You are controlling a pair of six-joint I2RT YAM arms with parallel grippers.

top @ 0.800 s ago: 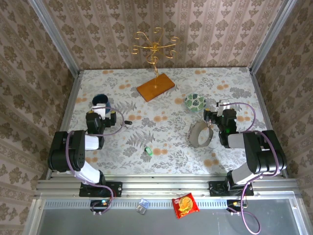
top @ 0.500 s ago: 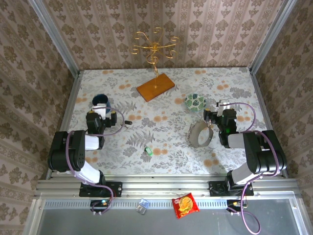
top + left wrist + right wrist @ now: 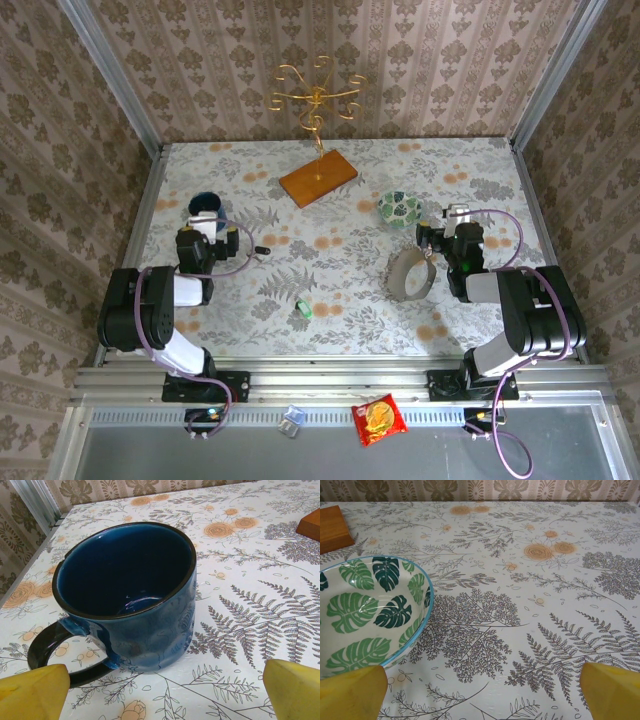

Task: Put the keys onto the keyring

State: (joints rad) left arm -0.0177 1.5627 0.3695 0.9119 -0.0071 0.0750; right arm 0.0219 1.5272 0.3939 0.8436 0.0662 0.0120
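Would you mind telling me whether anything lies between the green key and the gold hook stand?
Nothing visible does. The green key lies on open tablecloth, and the line to the gold hook stand crosses only cloth; the black key and leaf bowl sit off to either side.

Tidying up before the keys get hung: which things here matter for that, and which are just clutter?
For the job:
green-headed key
black-headed key
gold hook stand on a wooden base

Lying about:
blue mug
leaf-pattern bowl
tape roll
snack packet
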